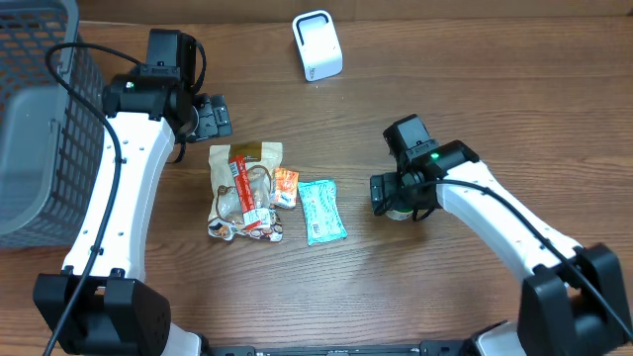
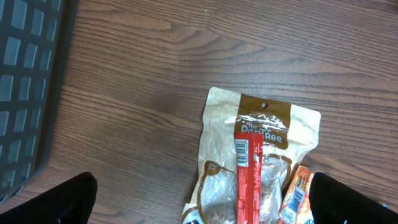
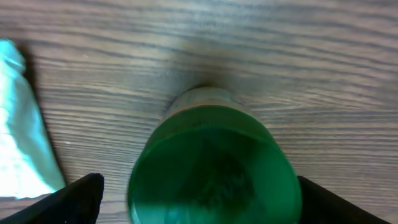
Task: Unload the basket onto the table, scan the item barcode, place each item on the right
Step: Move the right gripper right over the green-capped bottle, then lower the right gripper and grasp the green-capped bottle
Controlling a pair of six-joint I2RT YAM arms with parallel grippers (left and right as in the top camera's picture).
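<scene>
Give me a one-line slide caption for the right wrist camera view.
Open jaws flank a green-lidded container on the wooden table, a teal packet at the left edge.

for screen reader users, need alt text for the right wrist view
A round green-topped container stands on the wooden table, seen from above, between the open fingers of the right gripper. A pale teal packet lies at the left edge.

Colour rundown: the table (image 1: 475, 89) is warm brown wood grain, the basket (image 1: 40, 99) is grey mesh, and the scanner (image 1: 316, 45) is plain white. The pouch (image 1: 247, 163) is tan with a brown top band; then there's a red stick (image 1: 238, 183), an orange packet (image 1: 285, 186) and a teal packet (image 1: 321, 211). The jar lid (image 3: 214, 168) is bright green.
</scene>
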